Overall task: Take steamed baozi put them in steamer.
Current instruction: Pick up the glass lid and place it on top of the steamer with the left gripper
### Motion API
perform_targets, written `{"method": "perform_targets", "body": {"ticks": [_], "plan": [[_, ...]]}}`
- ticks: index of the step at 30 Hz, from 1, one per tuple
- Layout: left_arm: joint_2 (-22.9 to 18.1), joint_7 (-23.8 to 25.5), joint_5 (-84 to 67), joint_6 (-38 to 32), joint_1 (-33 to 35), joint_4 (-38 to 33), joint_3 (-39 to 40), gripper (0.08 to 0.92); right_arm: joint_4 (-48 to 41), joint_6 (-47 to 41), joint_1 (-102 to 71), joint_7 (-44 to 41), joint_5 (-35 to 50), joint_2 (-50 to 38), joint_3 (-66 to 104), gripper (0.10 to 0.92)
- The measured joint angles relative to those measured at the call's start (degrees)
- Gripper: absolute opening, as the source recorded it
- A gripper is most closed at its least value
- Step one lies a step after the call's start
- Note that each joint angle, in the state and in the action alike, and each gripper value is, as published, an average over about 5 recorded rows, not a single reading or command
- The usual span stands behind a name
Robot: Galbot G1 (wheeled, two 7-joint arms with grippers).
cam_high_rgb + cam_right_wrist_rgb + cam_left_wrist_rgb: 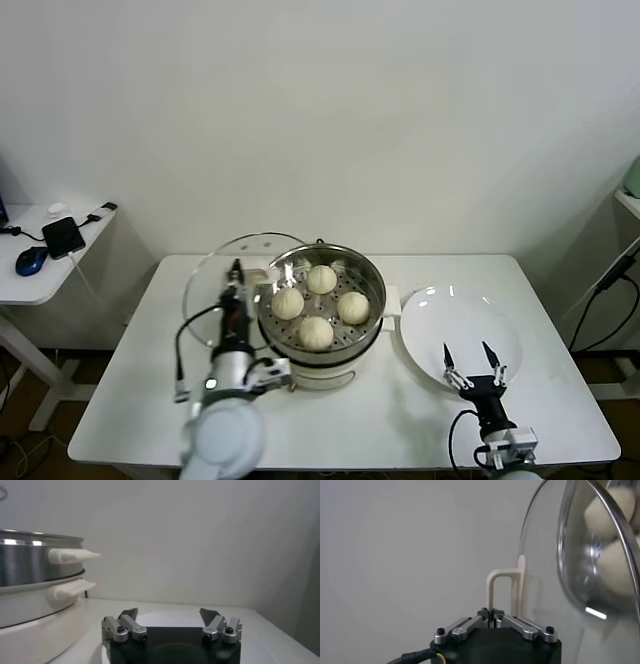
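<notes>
buns: I count four baozi [318, 305] inside steamer [372, 300]
left gripper [492, 613]: pinching lid handle [503, 587]
right gripper [469, 356]: spread over plate [505, 330]

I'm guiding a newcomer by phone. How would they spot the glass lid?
Find the shiny steamer mid-table, holding four buns. On its left, the left gripper holds the lid roughly level by its white handle. Unlike the flat white plate, it is see-through.

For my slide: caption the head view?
Four baozi in steamer; left gripper holds glass lid.
</notes>
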Motion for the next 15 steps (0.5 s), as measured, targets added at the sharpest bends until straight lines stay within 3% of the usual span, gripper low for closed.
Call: {"method": "perform_targets", "body": {"ticks": [15], "plan": [[-7.3, 2.8, 5.7, 4.5, -7.0, 9.4, 10.0, 0.133, -0.9, 1.4, -0.5, -0.3, -0.3, 1.0, 1.3, 0.823]]}}
